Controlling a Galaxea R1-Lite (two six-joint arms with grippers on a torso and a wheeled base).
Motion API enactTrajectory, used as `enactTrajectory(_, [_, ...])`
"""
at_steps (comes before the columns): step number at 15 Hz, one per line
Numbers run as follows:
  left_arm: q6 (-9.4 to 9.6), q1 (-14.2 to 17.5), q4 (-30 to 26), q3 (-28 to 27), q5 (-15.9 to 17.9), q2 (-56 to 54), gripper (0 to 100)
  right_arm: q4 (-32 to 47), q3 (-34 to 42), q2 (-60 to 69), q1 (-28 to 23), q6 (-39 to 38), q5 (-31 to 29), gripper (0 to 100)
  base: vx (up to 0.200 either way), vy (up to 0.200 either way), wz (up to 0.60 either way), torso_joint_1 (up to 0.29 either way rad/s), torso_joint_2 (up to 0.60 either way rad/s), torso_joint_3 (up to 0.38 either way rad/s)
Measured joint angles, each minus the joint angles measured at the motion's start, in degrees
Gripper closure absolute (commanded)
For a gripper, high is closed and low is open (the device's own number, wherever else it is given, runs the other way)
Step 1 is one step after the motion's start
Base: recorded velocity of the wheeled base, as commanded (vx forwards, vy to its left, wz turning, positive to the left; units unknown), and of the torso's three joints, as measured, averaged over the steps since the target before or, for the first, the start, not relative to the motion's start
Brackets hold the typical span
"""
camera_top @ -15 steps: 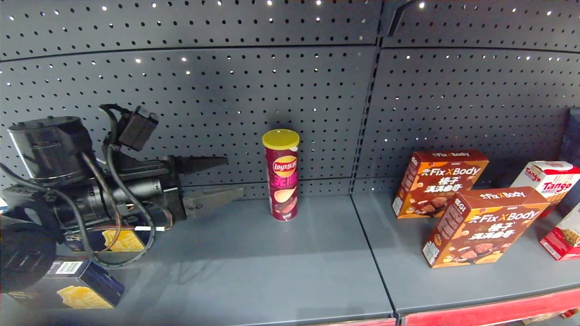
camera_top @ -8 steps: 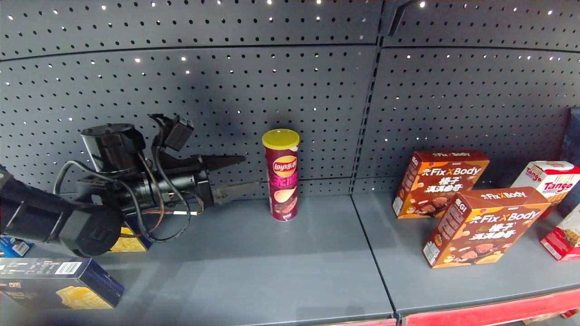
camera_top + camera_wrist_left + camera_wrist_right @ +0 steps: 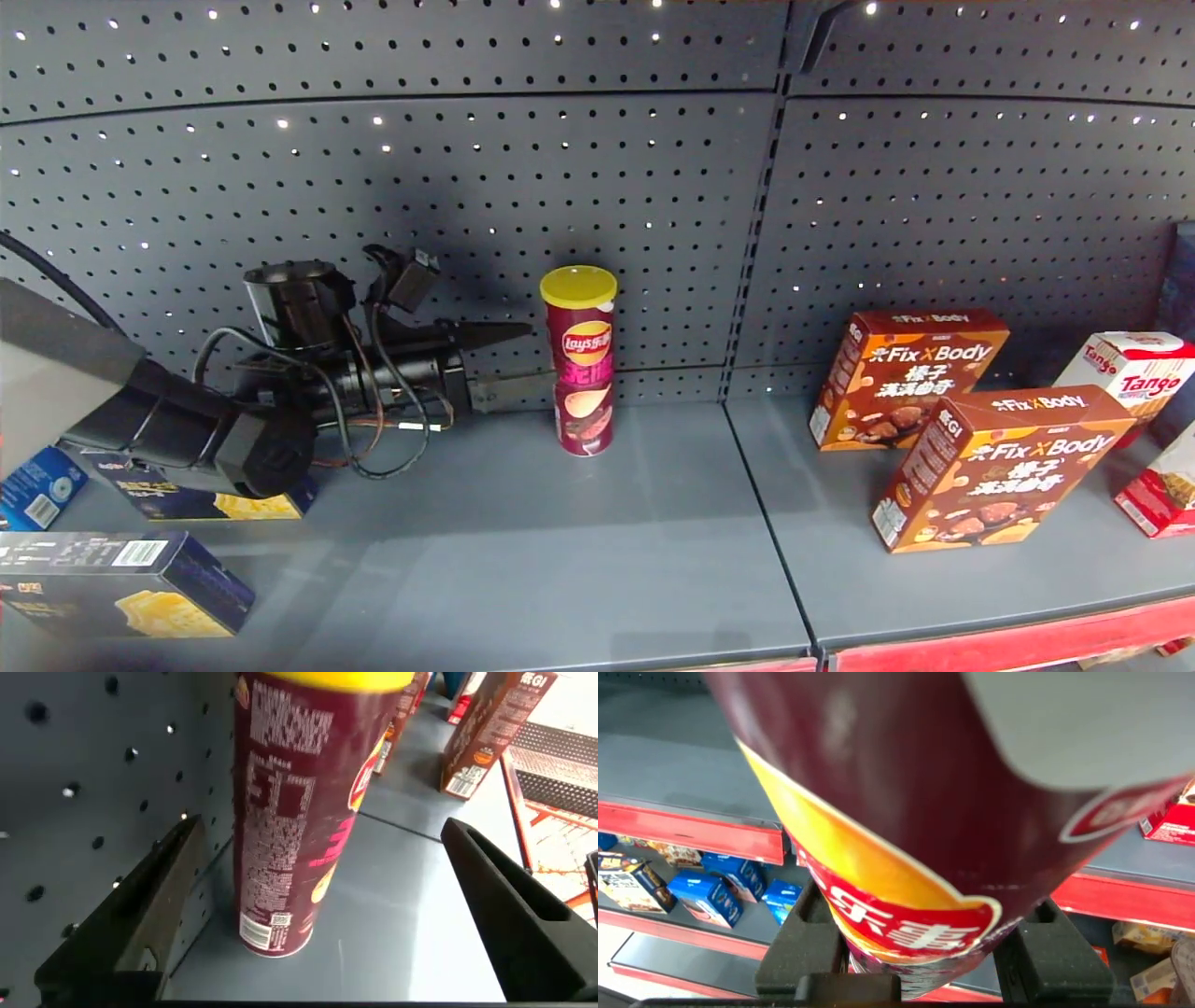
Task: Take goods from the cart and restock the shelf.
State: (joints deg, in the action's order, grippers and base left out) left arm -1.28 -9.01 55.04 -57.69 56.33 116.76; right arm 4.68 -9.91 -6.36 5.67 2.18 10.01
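Observation:
A maroon chip can point(image 3: 581, 364) with a yellow lid stands upright on the grey shelf point(image 3: 523, 541), close to the pegboard back wall. My left gripper point(image 3: 543, 353) lies level at the can's left side and is open. Its fingertips reach the can's edge. In the left wrist view the can point(image 3: 294, 812) stands between the two spread fingers point(image 3: 154, 905) with a gap on each side. My right gripper point(image 3: 924, 952) is shut on a second maroon chip can point(image 3: 906, 812), which crosses the right wrist view close up.
Two brown boxes point(image 3: 990, 462) stand on the shelf's right part, with red and white boxes point(image 3: 1134, 373) beyond them. Dark blue boxes point(image 3: 121, 583) lie at the front left. Lower red-edged shelves hold blue packets point(image 3: 710, 891).
My left arm has moved right along the back wall toward the standing can, and its open fingers now reach the can. The can has not moved.

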Motion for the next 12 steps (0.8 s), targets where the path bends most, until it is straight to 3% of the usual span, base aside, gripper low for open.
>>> enactTrajectory(12, [-0.49, -3.0, -0.5, -4.27, -1.71, 5.32, 0, 0.0, 0.52, -0.05, 0.04, -0.09, 0.0, 100, 0.0, 0.0, 0.0, 0.0, 0.0, 0.0])
